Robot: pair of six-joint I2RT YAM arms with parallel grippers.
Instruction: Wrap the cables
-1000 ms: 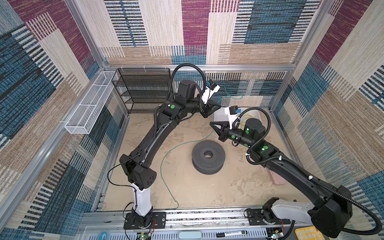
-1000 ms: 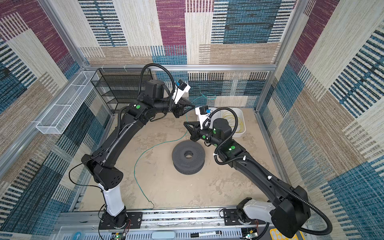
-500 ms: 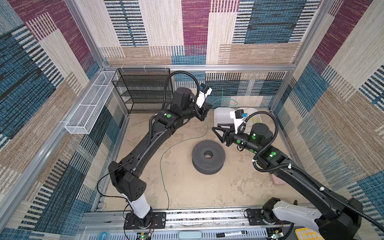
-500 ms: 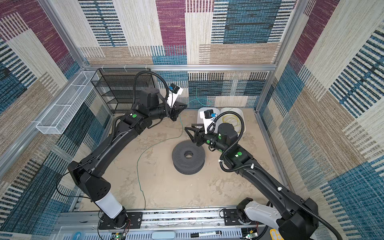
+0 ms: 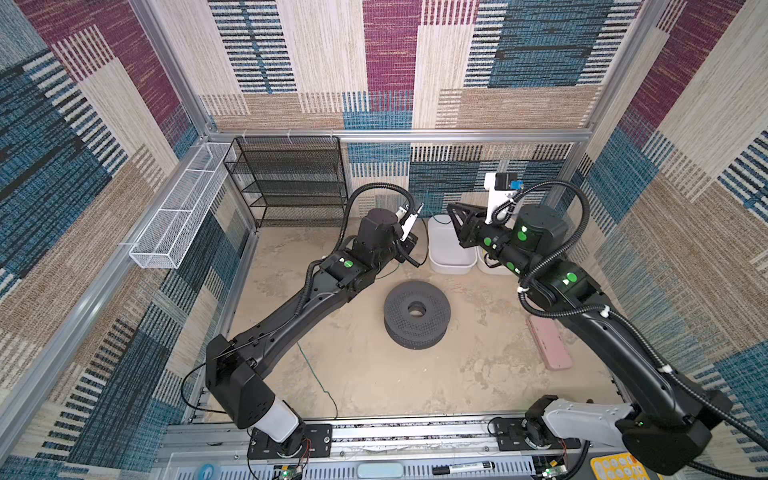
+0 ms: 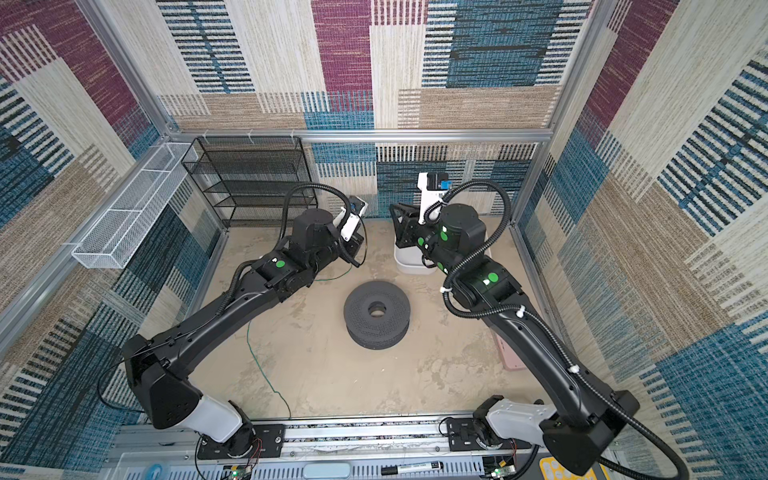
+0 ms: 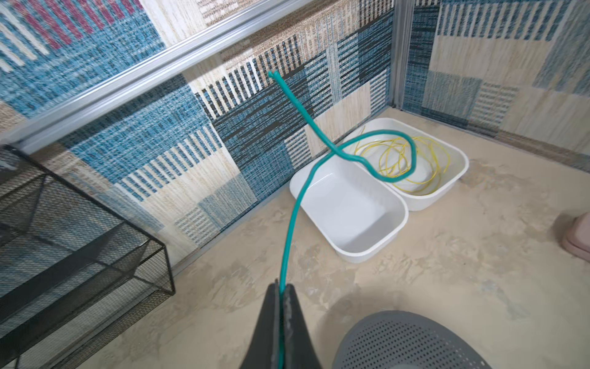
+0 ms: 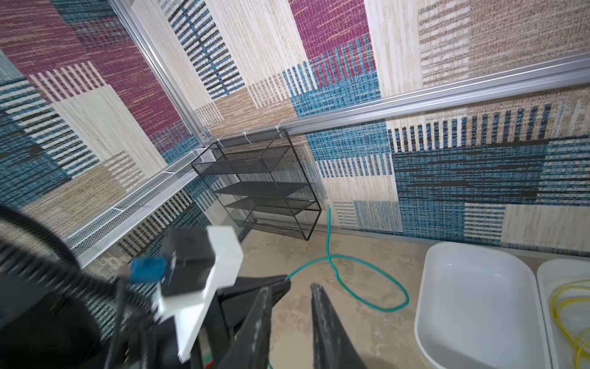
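Spool (image 5: pixel 417 312) mid-floor, bins (image 5: pixel 452 268) behind — rack (image 5: pixel 291 183) back-left

The left arm (image 5: pixel 291 307) stretches low from its base and passes the left side of the grey spool (image 5: pixel 417 318). Its elbow is bent and its wrist sits just beyond the spool's far-left edge. In the left wrist view the left tool (image 7: pixel 281 289) has its jaws pressed together, pinching the teal cable (image 7: pixel 288 236) between the tips. The right arm (image 5: pixel 615 345) climbs from its base along the spool's right side, folds at the elbow, and carries its wrist beyond the spool on the far right. The right tool (image 8: pixel 290 287) points across toward the left arm's wrist, its jaws apart with nothing between them. The two tools' tips lie near each other beyond the spool.
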